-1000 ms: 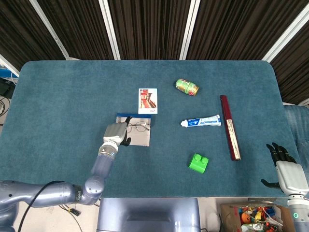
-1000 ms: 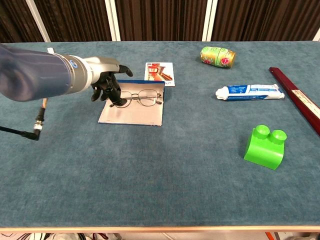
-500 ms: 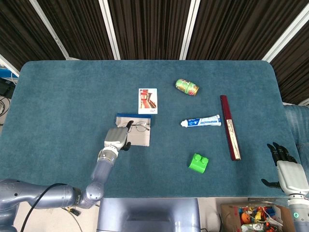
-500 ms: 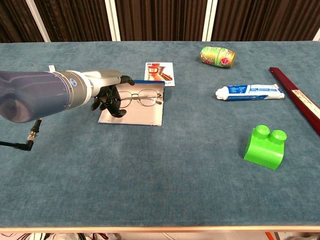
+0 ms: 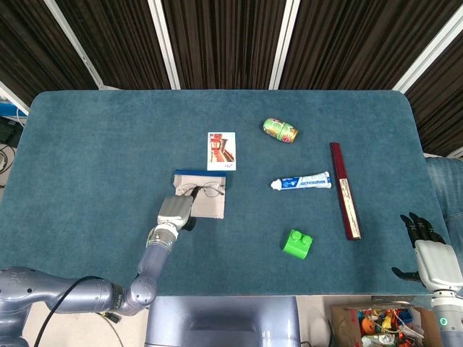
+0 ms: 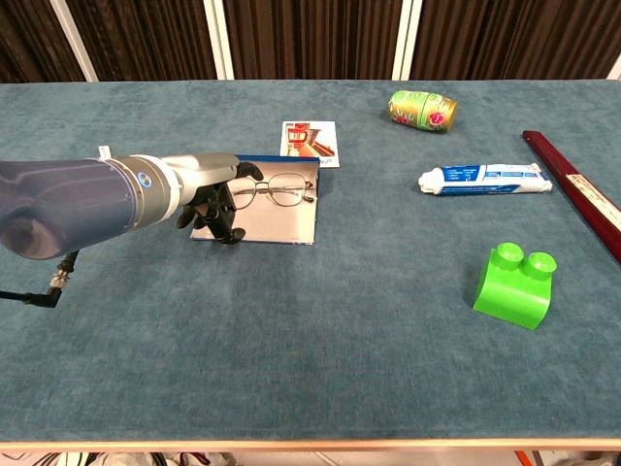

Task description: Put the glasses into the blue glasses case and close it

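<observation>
- The glasses (image 6: 276,190) lie on the open blue glasses case (image 6: 272,225), which rests flat on the desk (image 6: 310,349), left of the middle.
- The left hand (image 6: 215,190) is at the near left part of the case, with its fingers curled down. The fingertips (image 6: 231,236) touch the case beside the left end of the glasses. I cannot tell if it grips the frame.
- The right hand (image 5: 428,254) hangs over the near right corner of the desk, with its fingers apart, and it holds nothing.
- A small picture card (image 6: 310,143) lies just behind the case.
- To the right are a green can (image 6: 422,109), a toothpaste tube (image 6: 485,178), a dark red long box (image 6: 578,194) and a green block (image 6: 515,285).
</observation>
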Motion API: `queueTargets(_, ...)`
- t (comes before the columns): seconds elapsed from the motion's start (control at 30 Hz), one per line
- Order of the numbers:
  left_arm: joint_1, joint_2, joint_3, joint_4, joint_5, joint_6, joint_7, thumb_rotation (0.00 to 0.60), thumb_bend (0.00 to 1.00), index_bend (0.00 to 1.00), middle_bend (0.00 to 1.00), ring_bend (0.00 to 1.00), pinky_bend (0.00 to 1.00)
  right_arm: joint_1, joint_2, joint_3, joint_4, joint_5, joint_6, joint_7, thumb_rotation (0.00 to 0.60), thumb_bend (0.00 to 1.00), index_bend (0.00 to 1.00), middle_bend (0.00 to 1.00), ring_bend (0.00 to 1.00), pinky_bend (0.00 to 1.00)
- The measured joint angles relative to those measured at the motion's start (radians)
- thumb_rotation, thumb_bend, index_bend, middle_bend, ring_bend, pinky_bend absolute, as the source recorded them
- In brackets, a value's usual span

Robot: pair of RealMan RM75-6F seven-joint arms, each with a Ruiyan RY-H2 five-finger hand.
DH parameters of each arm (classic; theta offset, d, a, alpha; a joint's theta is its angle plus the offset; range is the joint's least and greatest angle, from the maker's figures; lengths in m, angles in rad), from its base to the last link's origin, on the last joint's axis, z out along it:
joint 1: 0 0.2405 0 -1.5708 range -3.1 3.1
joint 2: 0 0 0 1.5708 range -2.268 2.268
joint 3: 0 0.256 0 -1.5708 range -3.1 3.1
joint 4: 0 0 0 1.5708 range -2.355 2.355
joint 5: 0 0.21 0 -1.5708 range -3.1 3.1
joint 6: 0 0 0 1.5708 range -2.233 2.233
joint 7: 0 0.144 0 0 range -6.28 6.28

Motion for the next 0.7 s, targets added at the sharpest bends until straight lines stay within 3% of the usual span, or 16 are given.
queueTargets(0.7,-0.018,-0.032,0.014,0.052,-0.018,-0.001,-0.005,0.6,0.43,0.0,0.71,0.75,0.77,0.0,-0.001,0.002,-0.001,0.006,0.001,-0.003,0.6,0.09,0.0,0.0,0.01,0.23)
